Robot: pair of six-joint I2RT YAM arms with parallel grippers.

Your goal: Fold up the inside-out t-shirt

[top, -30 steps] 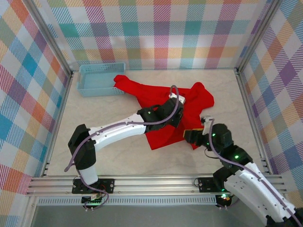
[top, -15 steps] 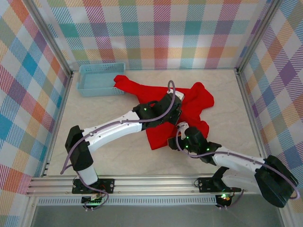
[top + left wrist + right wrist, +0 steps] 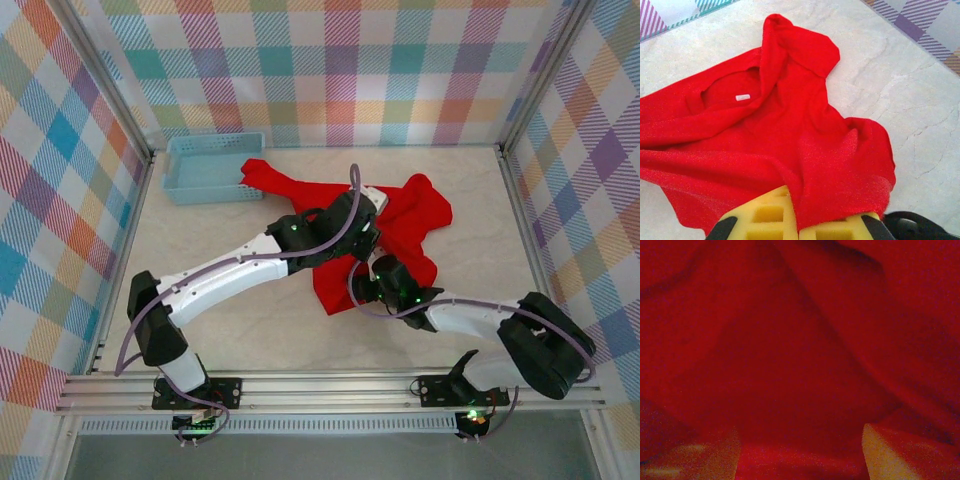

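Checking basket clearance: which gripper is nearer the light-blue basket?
Left. The left gripper pinches the red t-shirt mid-table, right of the basket. The right gripper sits further toward the arm bases at the shirt's near edge, farther from the basket.

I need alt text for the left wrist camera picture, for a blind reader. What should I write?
A crumpled bright red t-shirt lies on a pale marbled table, one fold of it pinched in the left tool, whose yellow fingers show at the bottom edge. A small white label sits near the neckline.
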